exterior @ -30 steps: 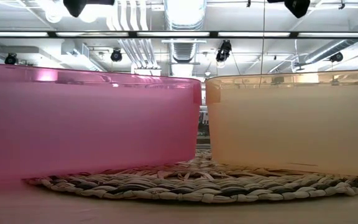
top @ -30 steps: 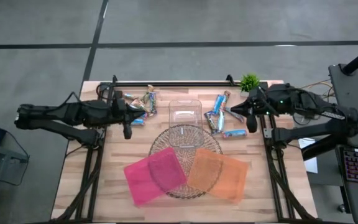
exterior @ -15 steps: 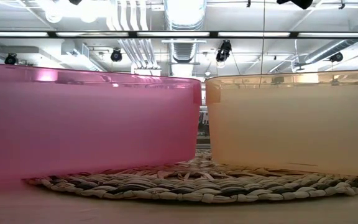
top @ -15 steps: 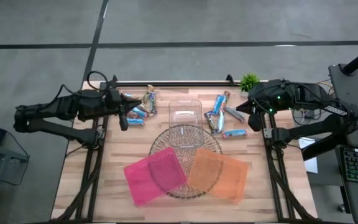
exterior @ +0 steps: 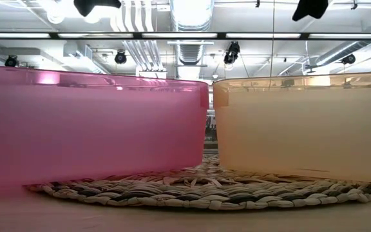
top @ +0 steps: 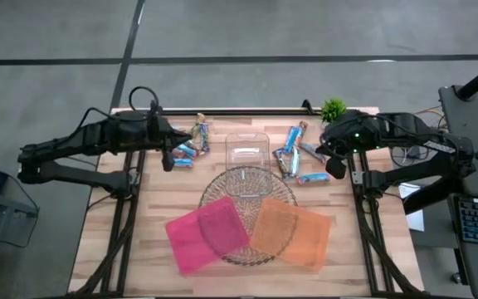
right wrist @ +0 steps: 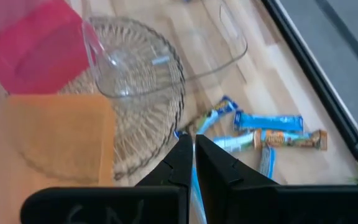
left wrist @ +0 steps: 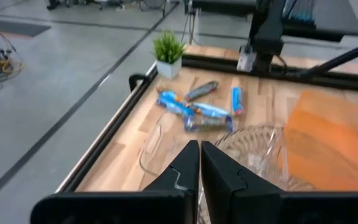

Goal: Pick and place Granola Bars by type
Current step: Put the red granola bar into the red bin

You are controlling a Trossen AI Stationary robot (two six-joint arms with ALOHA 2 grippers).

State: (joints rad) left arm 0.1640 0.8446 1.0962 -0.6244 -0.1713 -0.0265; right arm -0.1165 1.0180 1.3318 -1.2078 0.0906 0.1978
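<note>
1. While both arms hang over the far half of the wooden surface, the snack bars lie in two little heaps there.
2. The left claw is pinched tight and holds nothing. It sits just beside the left heap of granola bars, which lies left of the clear box.
3. The right claw is pinched tight too and holds nothing. It is near the right heap of granola bars, which lies right of the clear box.
4. Most bars have light blue wrappers. A tan one lies next to a blue one.
5. A round woven mat lies in the middle of the surface.
6. A pink tray and an orange tray rest side by side on the near part of the mat. No bars show inside them.
7. A small green plant stands at the far right corner.
</note>
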